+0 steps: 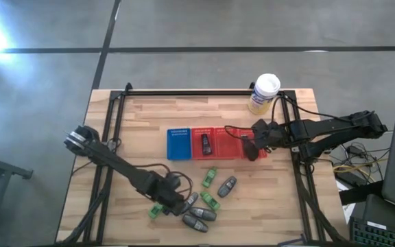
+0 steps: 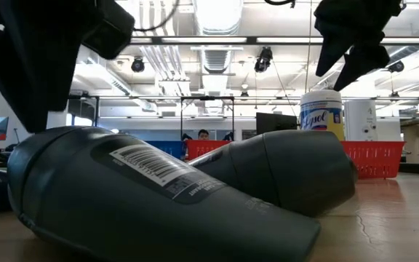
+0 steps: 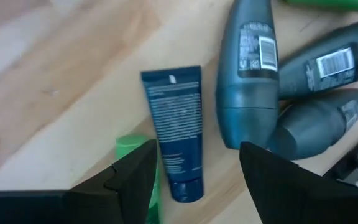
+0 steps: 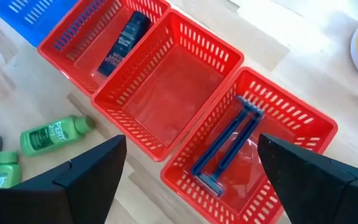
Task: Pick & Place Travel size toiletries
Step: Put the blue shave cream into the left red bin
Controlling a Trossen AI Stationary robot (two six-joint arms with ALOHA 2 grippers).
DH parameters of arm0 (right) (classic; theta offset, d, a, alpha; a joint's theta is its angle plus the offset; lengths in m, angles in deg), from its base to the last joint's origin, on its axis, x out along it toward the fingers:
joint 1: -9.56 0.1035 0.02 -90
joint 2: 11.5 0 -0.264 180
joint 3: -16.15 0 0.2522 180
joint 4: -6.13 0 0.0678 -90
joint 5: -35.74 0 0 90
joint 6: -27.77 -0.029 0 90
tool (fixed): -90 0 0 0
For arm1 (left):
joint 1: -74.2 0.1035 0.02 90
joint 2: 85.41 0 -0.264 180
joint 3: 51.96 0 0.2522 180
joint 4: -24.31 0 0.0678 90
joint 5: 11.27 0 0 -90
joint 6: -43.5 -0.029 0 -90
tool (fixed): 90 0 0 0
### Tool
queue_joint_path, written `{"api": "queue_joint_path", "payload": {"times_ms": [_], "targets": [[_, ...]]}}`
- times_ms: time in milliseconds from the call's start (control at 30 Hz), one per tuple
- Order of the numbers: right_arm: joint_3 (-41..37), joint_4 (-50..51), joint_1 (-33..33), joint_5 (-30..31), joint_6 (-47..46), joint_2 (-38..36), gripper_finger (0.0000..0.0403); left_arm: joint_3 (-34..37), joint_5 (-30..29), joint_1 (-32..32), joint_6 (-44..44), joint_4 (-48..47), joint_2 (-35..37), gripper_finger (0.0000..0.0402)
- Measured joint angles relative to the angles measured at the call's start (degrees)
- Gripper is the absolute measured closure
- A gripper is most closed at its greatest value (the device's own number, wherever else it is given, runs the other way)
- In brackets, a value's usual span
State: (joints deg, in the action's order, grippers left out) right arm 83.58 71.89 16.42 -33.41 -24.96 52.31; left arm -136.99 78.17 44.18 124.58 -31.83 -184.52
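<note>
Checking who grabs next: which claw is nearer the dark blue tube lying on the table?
Left. The left claw hovers open right over the dark blue tube; the right claw is far off, above the red trays.

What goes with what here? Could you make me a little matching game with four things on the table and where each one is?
Things:
1. blue razors
2. dark tube
3. blue tube
4. yellow canister

Places:
A. flat on the wood, between the open left gripper's fingers
B. upright near the table's far edge, outside the baskets
C. in the end red basket, below the open right gripper
D. in the red basket next to the blue basket

Pairs: 1-C, 2-D, 3-A, 4-B
</note>
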Motion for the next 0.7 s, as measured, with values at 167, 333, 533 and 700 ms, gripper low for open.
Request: {"api": "queue_joint_path", "payload": {"times_ms": [167, 333, 533, 700], "targets": [[0.0, 0.0, 0.0, -0.3, 1.5, 0.0, 0.0039, -4.4, 5.5, -0.1, 0.3, -0.7, -5.9, 0.0168], [0.0, 0.0, 0.0, -0.3, 2.9, 0.0, 0.0039, -7.3, 7.3, -0.4, 0.4, -5.9, -10.2, 0.0168], [0.0, -0.1, 0.0, -0.3, 3.2, 0.0, 0.0039, -8.5, 7.2, -0.4, -0.1, -8.3, -11.8, 0.0168], [0.0, -0.1, 0.0, -0.3, 3.2, 0.0, 0.0039, -7.6, 7.2, -0.4, -1.7, -8.4, -12.1, 0.0168]]}}
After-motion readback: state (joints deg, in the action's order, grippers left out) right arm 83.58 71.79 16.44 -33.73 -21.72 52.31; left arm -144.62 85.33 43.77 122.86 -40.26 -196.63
